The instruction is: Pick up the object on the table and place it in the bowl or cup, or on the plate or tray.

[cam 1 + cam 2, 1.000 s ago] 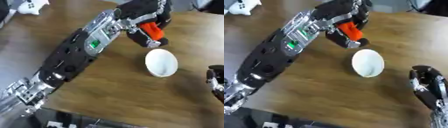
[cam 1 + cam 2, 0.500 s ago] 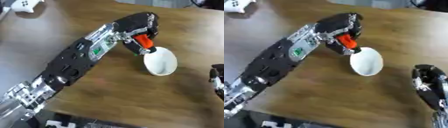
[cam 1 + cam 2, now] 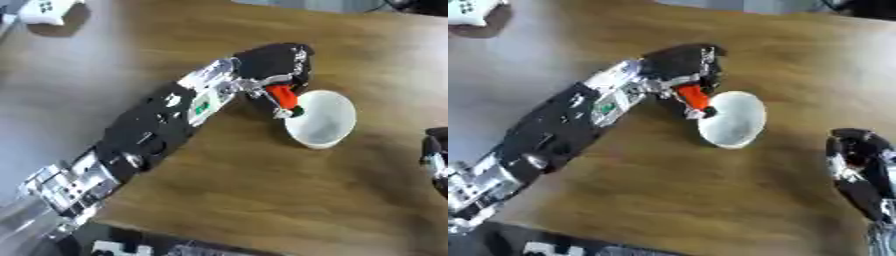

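My left hand [image 3: 273, 65] reaches across the wooden table [image 3: 262, 200] with its fingers curled round a small orange-red object [image 3: 283, 96]. The object hangs tilted at the left rim of a white bowl [image 3: 325, 120], its lower end just over the rim. The bowl looks empty inside. My right hand [image 3: 861, 165] rests at the right edge, away from the bowl; its finger pose is not clear.
A white object [image 3: 48, 9] with dark marks lies at the far left corner of the table. A dark strip with white markings [image 3: 562, 247] runs below the table's near edge.
My left hand has carried the orange-red object down and toward the bowl, from above its far side to its left rim. The whole view has also shifted.
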`<action>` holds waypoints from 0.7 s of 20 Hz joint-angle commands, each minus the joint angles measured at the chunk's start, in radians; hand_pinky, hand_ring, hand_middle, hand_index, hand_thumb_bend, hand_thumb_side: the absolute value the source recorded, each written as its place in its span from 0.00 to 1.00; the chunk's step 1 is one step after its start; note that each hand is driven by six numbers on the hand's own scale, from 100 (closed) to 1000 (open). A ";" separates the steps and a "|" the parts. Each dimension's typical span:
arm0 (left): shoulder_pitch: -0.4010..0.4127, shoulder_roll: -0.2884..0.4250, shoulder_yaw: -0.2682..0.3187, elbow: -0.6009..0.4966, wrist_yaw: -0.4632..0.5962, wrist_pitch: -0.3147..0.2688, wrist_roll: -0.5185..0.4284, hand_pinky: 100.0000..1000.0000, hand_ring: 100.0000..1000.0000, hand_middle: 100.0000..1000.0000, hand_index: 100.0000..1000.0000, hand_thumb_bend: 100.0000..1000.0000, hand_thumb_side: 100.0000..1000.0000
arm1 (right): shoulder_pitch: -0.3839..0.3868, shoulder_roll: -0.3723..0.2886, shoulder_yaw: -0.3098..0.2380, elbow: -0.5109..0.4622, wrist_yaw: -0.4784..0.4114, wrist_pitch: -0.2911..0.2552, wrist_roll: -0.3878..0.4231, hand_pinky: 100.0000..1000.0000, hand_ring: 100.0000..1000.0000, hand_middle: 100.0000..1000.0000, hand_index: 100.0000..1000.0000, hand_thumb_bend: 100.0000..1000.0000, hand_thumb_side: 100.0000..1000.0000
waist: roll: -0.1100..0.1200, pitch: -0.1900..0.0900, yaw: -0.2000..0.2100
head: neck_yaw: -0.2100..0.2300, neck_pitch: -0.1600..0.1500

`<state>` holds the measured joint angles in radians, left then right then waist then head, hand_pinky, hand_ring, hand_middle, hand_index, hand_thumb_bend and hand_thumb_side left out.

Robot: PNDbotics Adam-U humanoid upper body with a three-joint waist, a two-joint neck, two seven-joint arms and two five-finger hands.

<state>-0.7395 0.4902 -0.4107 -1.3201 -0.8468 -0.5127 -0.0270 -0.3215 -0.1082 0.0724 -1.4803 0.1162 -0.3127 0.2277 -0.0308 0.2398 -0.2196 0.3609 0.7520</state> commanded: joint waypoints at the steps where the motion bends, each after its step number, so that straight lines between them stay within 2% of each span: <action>1: -0.039 0.013 -0.021 0.007 -0.027 -0.038 -0.010 0.91 0.12 0.09 0.18 0.24 0.00 | -0.004 -0.028 0.000 -0.016 -0.005 0.000 0.006 0.04 0.30 0.37 0.63 0.21 0.22 | 0.009 -0.026 0.003 | -0.001 0.006; 8: -0.093 0.034 -0.088 0.026 0.004 -0.117 -0.062 0.91 0.14 0.09 0.18 0.24 0.00 | 0.032 -0.063 -0.005 -0.009 0.007 0.003 0.003 0.04 0.30 0.37 0.63 0.20 0.21 | 0.053 -0.065 0.041 | -0.030 0.018; 14: -0.105 0.047 -0.092 -0.009 0.081 -0.096 -0.095 0.91 0.13 0.09 0.18 0.24 0.00 | 0.050 -0.068 -0.006 -0.008 0.013 0.006 0.003 0.04 0.30 0.37 0.63 0.20 0.21 | 0.069 -0.087 0.055 | -0.035 0.018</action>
<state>-0.8221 0.5112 -0.5081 -1.3066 -0.7850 -0.6118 -0.1145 -0.2675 -0.1599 0.0717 -1.4770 0.1267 -0.3084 0.2294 0.0402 0.1733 -0.1653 0.3398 0.7701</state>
